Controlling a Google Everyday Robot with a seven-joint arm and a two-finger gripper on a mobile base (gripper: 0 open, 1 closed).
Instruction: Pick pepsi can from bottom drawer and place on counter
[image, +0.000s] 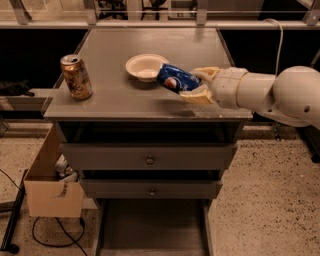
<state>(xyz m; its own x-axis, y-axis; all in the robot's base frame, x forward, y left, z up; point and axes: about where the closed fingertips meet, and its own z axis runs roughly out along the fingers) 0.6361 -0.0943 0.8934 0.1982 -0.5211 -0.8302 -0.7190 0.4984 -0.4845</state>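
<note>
Pepsi can (176, 78): small, dark blue, with a round red-white-blue logo on its side and a silver end. It is tipped over almost sideways, one end pointing toward the bowl (145, 66).

Gripper (190, 85): comes in from the right on a white arm (272, 92), over the right half of the counter (117, 95). The two tan fingers (206, 73) are clamped on the can, one above and one below.

The can is held just off the grey counter top, with a soft shadow under it. Its far end sits just beside the bowl's right rim; cannot tell whether they touch.

A gold-brown can (76, 76) stands upright near the counter's left edge, well apart from the gripper.

The bottom drawer (152, 230) is pulled out below two knobbed drawers (149, 159), its flat floor showing.

A cardboard box (50, 192) sits on the floor at the cabinet's left.
</note>
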